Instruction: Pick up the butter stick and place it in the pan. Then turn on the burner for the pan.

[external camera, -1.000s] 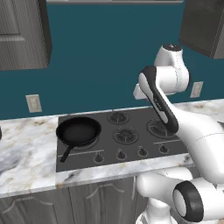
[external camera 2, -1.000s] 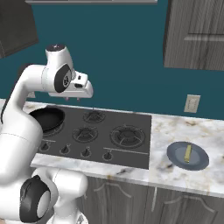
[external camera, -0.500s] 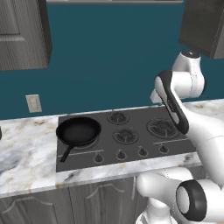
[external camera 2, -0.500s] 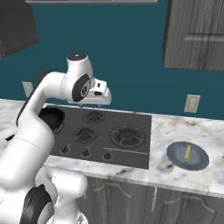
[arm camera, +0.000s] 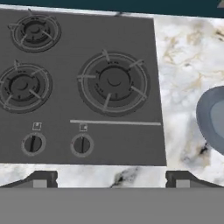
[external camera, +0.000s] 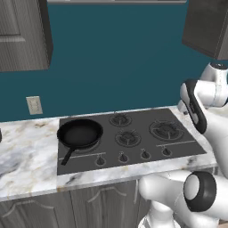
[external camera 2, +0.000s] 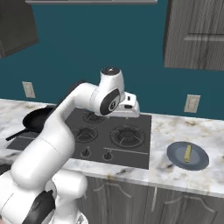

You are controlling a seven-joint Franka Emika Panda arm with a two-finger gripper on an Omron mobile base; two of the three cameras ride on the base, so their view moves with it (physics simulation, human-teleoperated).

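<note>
Since earlier frame, arm swung right over stove. Gripper wide open, empty. Butter stick on dish, far right of gripper; you center above, descend straight.

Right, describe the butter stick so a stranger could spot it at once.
Start at the black stovetop and move to the marble counter on its right. There sits a shallow grey-blue dish; the butter stick is the small pale yellow bar lying in it.
</note>
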